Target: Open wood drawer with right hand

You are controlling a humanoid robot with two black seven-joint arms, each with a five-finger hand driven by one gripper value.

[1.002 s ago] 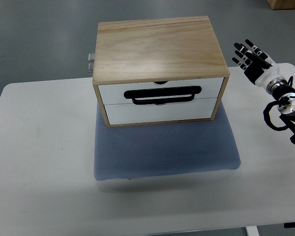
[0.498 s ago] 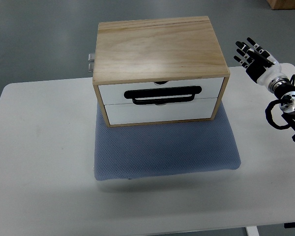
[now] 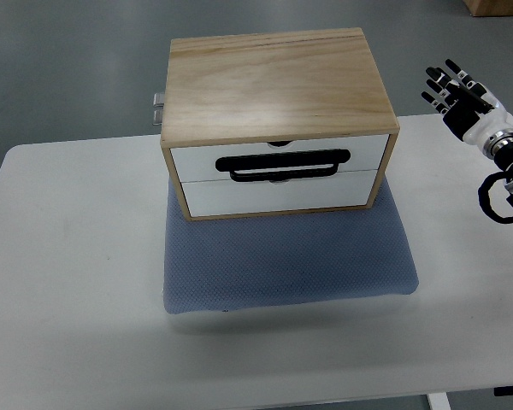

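Grey floor runs behind a white table (image 3: 77, 282) that fills most of the scene. On the table lies a blue-grey padded mat (image 3: 286, 265), and on the far part of that mat stands the wood drawer box (image 3: 274, 85), its pale plank top facing up. The box shows 2 white drawer fronts on its near side, stacked one above the other. Both fronts sit flush with the wooden frame, so both drawers are closed. A black loop handle (image 3: 284, 164) lies across the seam where the 2 fronts meet. Partway along the left edge of the box a small metal fitting (image 3: 158, 106) sticks out from the side.

Over by the right edge, the right hand (image 3: 462, 92) hangs above the far right corner of the table, well apart from the box and to the right of it. Its fingers (image 3: 449, 73) are spread and point toward the far side, and they hold nothing. The white wrist and a loop of black cable (image 3: 493, 198) trail away toward the right edge behind the hand.
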